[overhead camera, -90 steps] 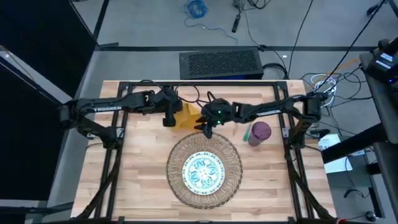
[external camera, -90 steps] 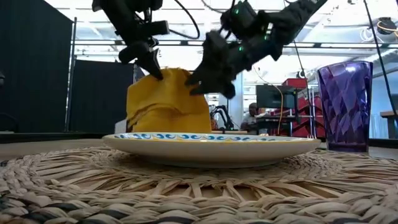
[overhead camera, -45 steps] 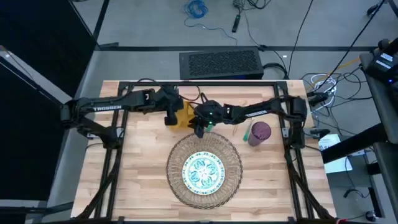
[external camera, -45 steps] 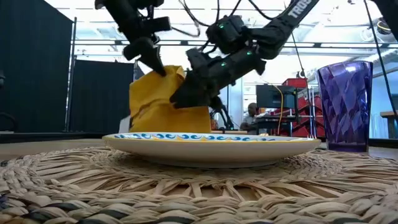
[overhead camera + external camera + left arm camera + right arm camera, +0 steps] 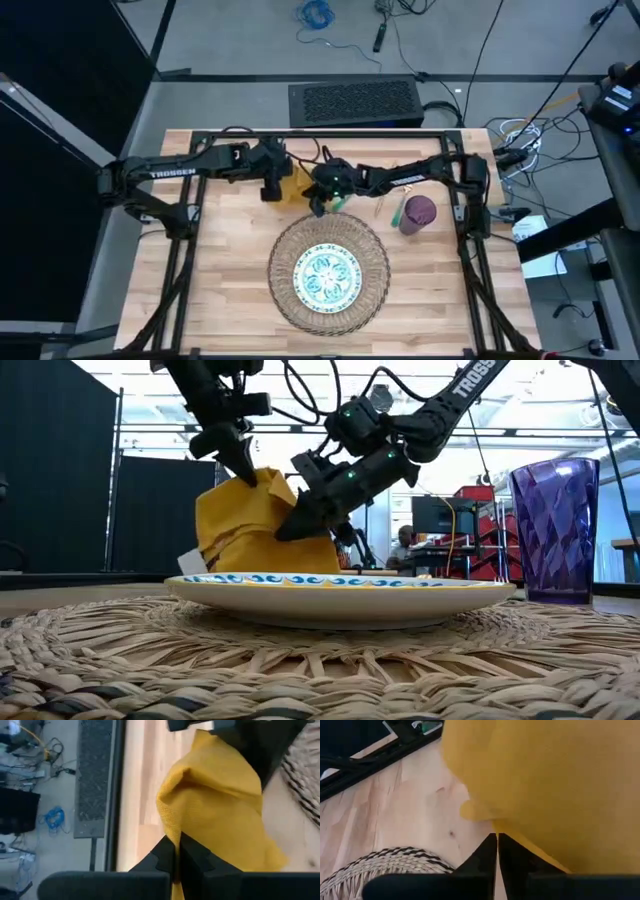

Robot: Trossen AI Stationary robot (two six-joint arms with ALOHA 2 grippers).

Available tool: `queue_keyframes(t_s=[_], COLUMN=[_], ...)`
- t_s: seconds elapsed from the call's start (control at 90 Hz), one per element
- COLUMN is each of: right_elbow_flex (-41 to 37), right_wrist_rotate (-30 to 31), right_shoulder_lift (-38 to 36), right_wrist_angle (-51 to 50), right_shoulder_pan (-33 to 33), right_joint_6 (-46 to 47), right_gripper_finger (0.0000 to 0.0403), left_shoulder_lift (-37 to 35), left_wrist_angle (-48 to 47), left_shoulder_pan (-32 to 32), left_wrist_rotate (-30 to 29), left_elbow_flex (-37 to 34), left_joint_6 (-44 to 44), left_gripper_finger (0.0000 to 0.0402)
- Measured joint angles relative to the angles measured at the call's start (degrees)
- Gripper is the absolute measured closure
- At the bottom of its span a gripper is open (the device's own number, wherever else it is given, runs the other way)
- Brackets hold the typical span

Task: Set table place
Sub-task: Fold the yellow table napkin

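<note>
The mustard-yellow napkin [image 5: 297, 185] stands bunched on the table [image 5: 220, 260], beyond the round woven mat [image 5: 328, 272] that carries the blue-green plate [image 5: 325, 277]. My left gripper [image 5: 272, 188] is shut on the napkin's top, and my right gripper [image 5: 320, 203] is shut on its side that faces the mat. The purple cup [image 5: 418, 213] stands upright right of the mat. Green-handled cutlery [image 5: 396, 212] lies beside the cup. My left gripper pinches a raised fold at the napkin's top [image 5: 169, 831] between its two fingers, coming from above and slanting down [image 5: 240, 464]. The cloth hangs below it, with its lower part on the table. My right gripper pinches the napkin's edge [image 5: 506, 829] on the side toward the mat, slanting down from the table's right [image 5: 292, 526]. One layer or several, I cannot tell. The napkin's bottom stays on the table.
The table's black frame rails [image 5: 300, 135] run along its far edge and down both sides. Bare wood [image 5: 230, 300] lies left of the mat and more lies right of it. Beyond the table the room shows, with a person seated far off [image 5: 402, 546].
My right gripper has gone toward the table's left edge and a little down, and has shut on the napkin. The napkin's mat-side part has been pushed toward my left gripper, so the cloth bunches up more and leans left. My left gripper has kept its hold.
</note>
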Motion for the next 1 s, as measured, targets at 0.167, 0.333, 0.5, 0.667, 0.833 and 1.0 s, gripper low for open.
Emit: queue_keyframes(t_s=[0.167, 0.333, 0.5, 0.667, 0.833, 1.0], right_elbow_flex=[0.0, 0.0, 0.0, 0.0, 0.0, 0.0], right_wrist_rotate=[0.2, 0.9, 1.0, 2.5, 5.5, 5.1], right_shoulder_lift=[-0.7, -3.6, -6.7, -9.0, -10.9, -12.1], right_wrist_angle=[-0.3, -1.0, -3.8, -7.1, -11.1, -14.9], right_shoulder_pan=[0.0, -1.2, -3.0, -4.4, -4.9, -4.9], right_joint_6=[-0.5, -1.9, -2.2, -2.4, -4.1, -6.1], right_gripper_finger=[0.0402, 0.0402, 0.0402, 0.0401, 0.0401, 0.0401], left_shoulder_lift=[0.0, 0.0, 0.0, 0.0, 0.0, 0.0], left_wrist_angle=[0.1, -1.3, -2.3, -2.1, -2.0, -4.5], left_shoulder_pan=[0.0, 0.0, 0.0, 0.0, -0.1, -0.1], left_wrist_rotate=[-1.3, 0.7, 3.2, -2.3, -7.7, -6.1], left_elbow_flex=[0.0, 0.0, 0.0, 0.0, 0.0, 0.0], left_joint_6=[-0.1, 2.0, 3.0, 3.0, 1.1, -6.8], left_gripper_finger=[0.0402, 0.0393, 0.0354, 0.0309, 0.0295, 0.0294])
